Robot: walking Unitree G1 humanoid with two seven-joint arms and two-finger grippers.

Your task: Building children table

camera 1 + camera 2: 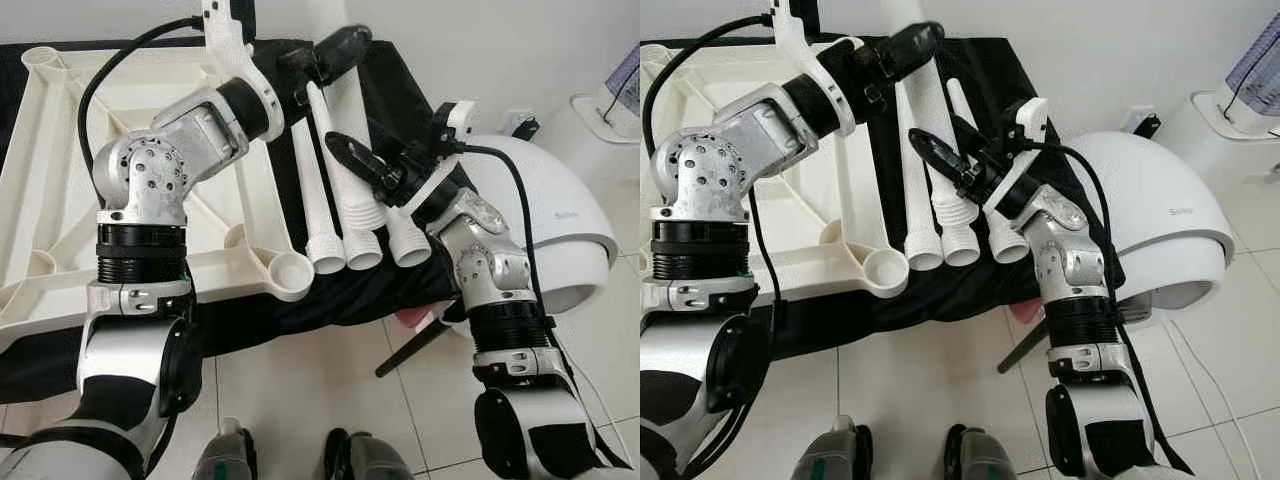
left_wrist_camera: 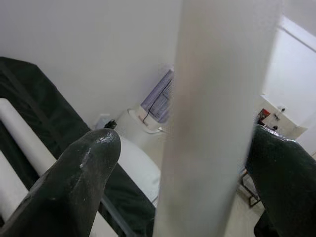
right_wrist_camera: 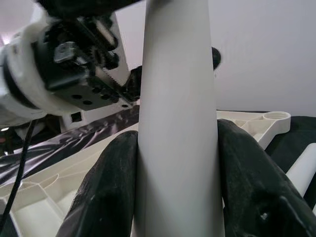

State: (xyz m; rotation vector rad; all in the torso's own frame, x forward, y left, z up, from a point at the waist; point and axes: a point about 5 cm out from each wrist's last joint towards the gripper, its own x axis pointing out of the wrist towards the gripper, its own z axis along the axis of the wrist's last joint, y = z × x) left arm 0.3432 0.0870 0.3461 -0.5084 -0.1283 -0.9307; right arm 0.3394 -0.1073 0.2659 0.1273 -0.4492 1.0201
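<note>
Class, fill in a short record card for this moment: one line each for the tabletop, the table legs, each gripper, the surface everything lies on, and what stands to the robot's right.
tabletop: white plastic, upside down, corner socket facing up
table legs: white tapered legs lying side by side
left gripper: closed around one leg's far end
right gripper: clamped on the same leg, nearer its threaded end
surface: black cloth
to the right: white domed appliance on tiled floor

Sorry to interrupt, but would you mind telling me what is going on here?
The robot is assembling a child's table. Both hands grip one white table leg: the left hand near its narrow end, the right hand lower down. Three more legs lie on the black cloth beside the upturned tabletop.
</note>
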